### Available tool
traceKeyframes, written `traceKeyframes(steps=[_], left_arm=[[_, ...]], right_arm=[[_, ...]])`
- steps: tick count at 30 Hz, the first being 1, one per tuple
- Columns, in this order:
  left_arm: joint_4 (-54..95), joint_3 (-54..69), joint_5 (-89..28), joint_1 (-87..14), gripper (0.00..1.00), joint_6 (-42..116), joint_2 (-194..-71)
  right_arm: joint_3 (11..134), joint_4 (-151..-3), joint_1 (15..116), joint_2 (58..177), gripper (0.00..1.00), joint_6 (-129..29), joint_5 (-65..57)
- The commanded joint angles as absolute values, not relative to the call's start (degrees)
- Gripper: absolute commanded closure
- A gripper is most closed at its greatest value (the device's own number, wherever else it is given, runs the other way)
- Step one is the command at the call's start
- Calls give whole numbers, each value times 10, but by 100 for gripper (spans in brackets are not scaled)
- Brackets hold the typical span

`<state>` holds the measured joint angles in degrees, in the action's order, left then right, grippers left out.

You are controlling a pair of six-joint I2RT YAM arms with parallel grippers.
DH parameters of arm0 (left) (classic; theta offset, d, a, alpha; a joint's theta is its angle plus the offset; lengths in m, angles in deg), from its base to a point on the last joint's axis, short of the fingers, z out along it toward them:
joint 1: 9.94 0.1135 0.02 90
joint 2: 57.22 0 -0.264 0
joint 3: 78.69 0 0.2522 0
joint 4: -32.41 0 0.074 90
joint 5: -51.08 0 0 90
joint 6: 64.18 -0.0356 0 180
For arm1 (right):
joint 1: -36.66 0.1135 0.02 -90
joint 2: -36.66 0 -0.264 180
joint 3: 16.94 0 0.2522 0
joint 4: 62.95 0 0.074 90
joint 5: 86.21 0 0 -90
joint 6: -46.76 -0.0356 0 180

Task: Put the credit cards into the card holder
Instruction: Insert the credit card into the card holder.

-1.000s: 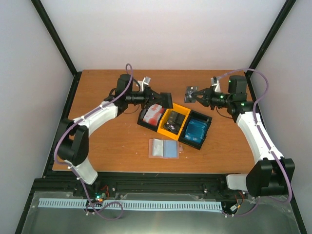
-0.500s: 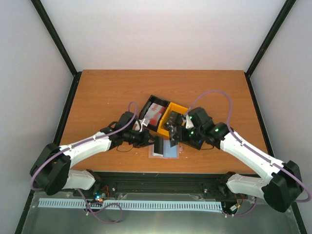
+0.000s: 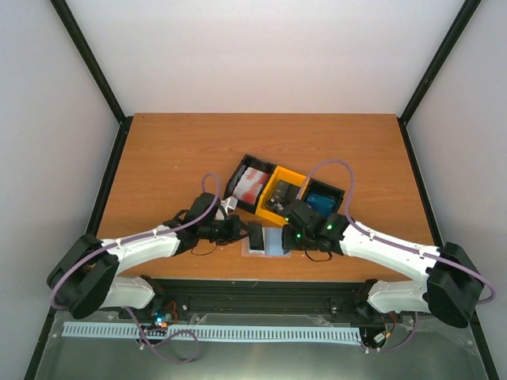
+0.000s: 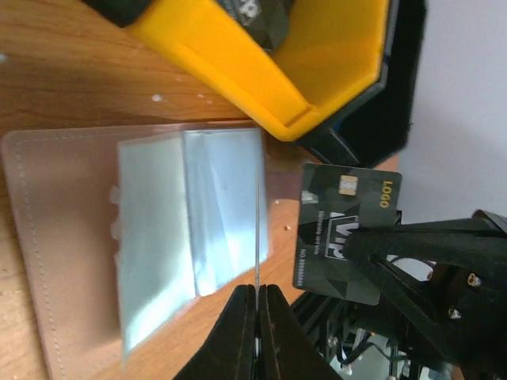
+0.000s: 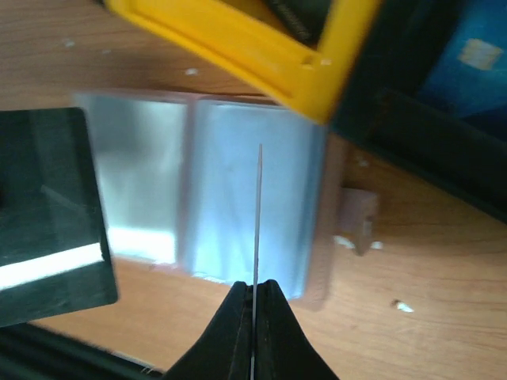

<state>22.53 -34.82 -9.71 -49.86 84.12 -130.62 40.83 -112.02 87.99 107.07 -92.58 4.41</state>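
Left gripper (image 4: 256, 291): was shut on a dark striped card (image 5: 47, 214), which was held edge-down over the card holder (image 4: 47, 261).
Right gripper (image 5: 253, 289): was shut on a dark VIP card (image 4: 344, 229), likewise held edge-down above the holder's pockets.
Holder's place: it was laid open on the table (image 3: 174, 158), at 6 o'clock from the yellow bin (image 4: 230, 55), and was flanked by the two grippers at 9 and 3 o'clock.
Done: no card was seen seated in a pocket, so the task was judged barely begun.
Left: both held cards were yet to be slid in. Red-and-white cards (image 3: 252, 182) and blue cards (image 5: 471, 59) lay in the bins at the holder's 12 o'clock.
Hidden: each card was reduced to a thin line in its own wrist view. Whether either edge touched a pocket mouth could not be told.
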Motion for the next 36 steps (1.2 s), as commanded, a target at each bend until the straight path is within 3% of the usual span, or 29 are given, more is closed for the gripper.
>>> traceKeyframes(steps=[1,12,36], left_arm=[[308,-368,-119,-505,99,883,-1348],[380,-357,-77,-506,99,883,-1429],[403,-329,-61,-506,99,907,-1525]], right_arm=[[347,-1088,885,1041,97,-963,132],[296,-1045,885,1030,97,-957,125],[314,-1027,881,1073,97,-913,117]])
